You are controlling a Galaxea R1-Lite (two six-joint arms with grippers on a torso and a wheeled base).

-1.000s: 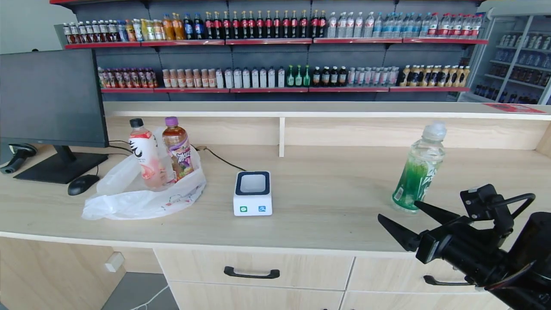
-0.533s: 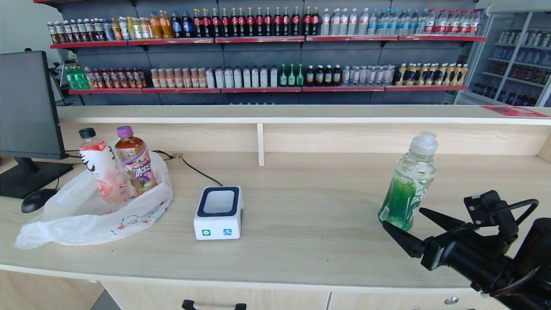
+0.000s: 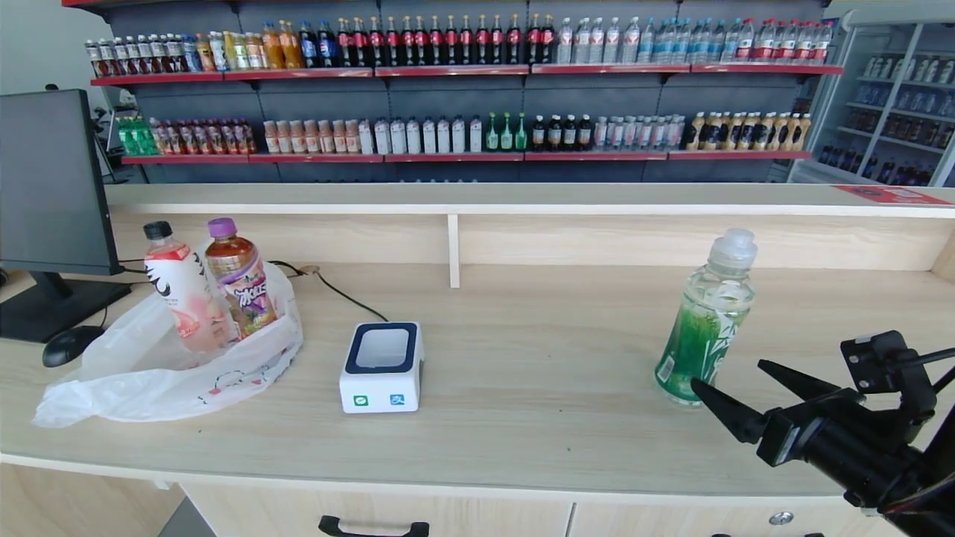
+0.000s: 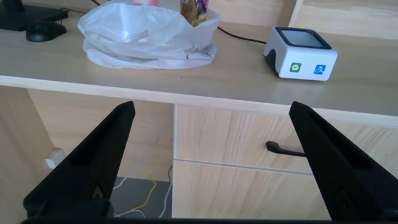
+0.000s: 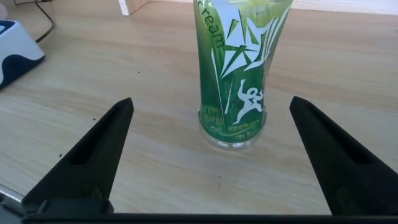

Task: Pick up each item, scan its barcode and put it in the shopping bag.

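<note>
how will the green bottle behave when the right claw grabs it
The green bottle stands tall on a narrow base, so a high nudge would probably tip it, and being round it would likely roll. Its smooth plastic wall may slip or dent in the open right claw.

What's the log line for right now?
right gripper open, facing green-labelled clear plastic bottle | left gripper open | white plastic bag holds two bottles

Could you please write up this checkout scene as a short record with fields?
bag: left on counter, holding pink bottle and brown bottle upright
scanner: mid-counter, window up
green bottle: upright on the right, not yet bagged
right gripper: jaws open, facing green bottle, not gripping
left gripper: jaws open, pointing at the drawers
</note>
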